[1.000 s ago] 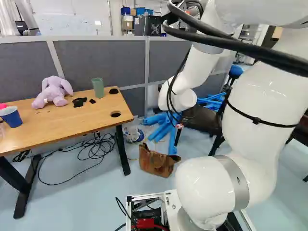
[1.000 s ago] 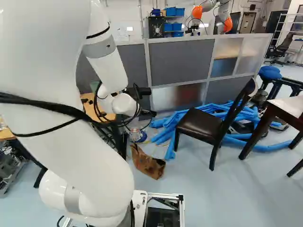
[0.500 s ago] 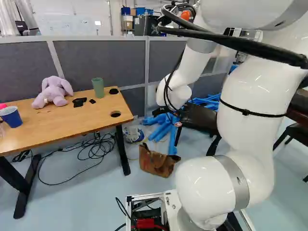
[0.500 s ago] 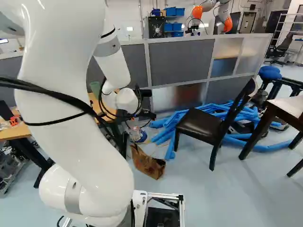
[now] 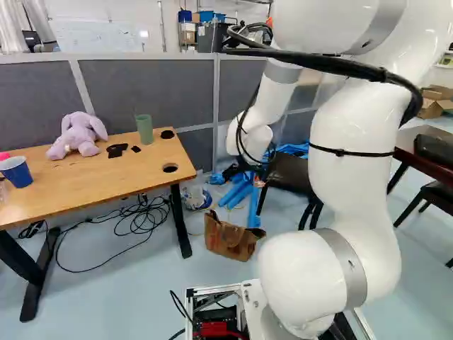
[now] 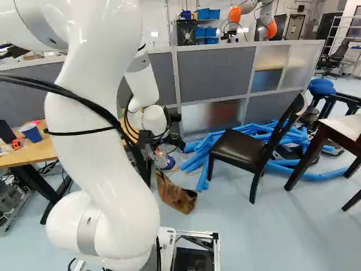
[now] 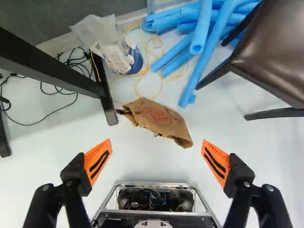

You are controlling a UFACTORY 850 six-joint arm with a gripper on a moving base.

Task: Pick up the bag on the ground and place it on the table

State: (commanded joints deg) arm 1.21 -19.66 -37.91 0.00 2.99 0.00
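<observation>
Bag [image 7: 159, 121]: one, brown, creased, apparently paper; upright on the floor [image 5: 127, 297] in the left base view, just beside the table leg [image 7: 105, 102], with blue tubes [image 7: 202, 28] beyond it and a chair [image 7: 275, 52] to the other side. Contents: not visible; weight therefore uncertain, probably light, as the walls look thin and slack. Stiffness: low; walls likely to fold under pressure and hold the crease. Surface: matt, dry-looking, unlikely to slip in a firm pinch; a thin edge may tear if the load proves heavy. Rim: uneven, peaked at its ends. Gripper [image 7: 156, 141]: open, orange pads [image 7: 97, 161] wide apart, nothing held; bag ahead of it, untouched. Set of the bag: its long side runs slantwise, more along the line from finger to finger than across it; a turn of the gripper would let the pads close over the narrow width. Recommended hold: upper edge near the middle, deep enough to take both walls, so that it hangs level. Less suitable: the ragged corner by the table leg, where the hold would be lopsided and a finger could knock the leg. Destination: table [image 5: 106, 173], wooden top; lower gently, base first, since soft walls may slump on release.
</observation>
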